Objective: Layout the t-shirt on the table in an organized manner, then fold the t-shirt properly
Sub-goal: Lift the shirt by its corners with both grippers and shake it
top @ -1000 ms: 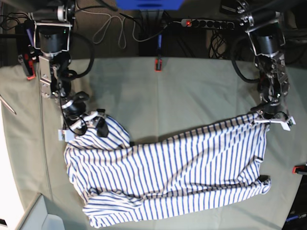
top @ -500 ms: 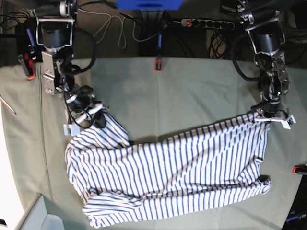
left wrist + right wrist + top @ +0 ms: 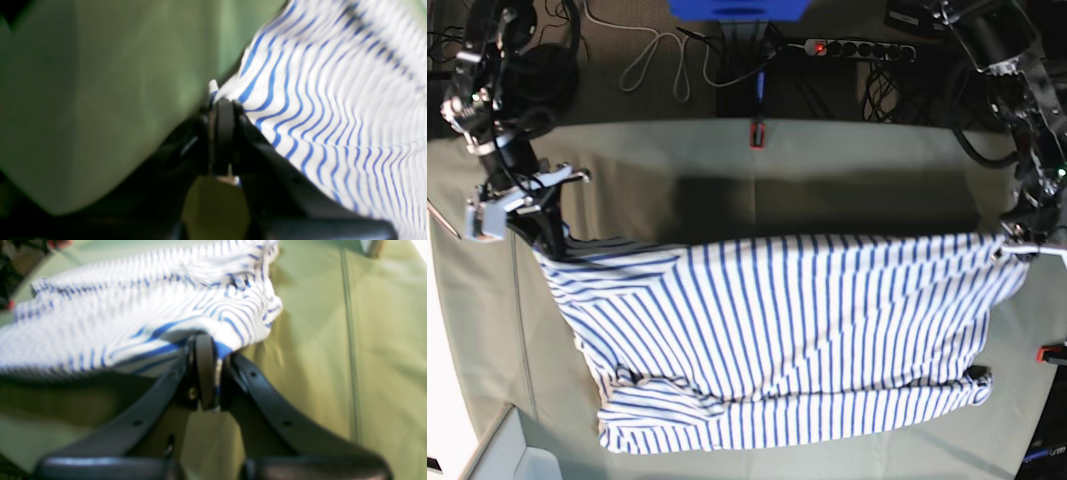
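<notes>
The t-shirt (image 3: 777, 330), white with thin blue stripes, hangs stretched between both grippers above the table (image 3: 827, 180); its lower part rests on the table. My right gripper (image 3: 542, 232), at the left in the base view, is shut on one top corner. My left gripper (image 3: 1010, 248), at the right in the base view, is shut on the other top corner. The left wrist view shows the gripper (image 3: 223, 100) pinching striped fabric (image 3: 333, 100). The right wrist view shows the gripper (image 3: 205, 340) pinching a bunched edge (image 3: 200, 306).
Red clamps sit at the table's back edge (image 3: 758, 133) and right edge (image 3: 1053, 352). Cables and a power strip (image 3: 857, 47) lie behind the table. A pale box corner (image 3: 517, 455) shows at the bottom left.
Both grippers have lifted and moved apart. The shirt's top edge is now pulled taut and straight between them, and the bunched left part has spread out.
</notes>
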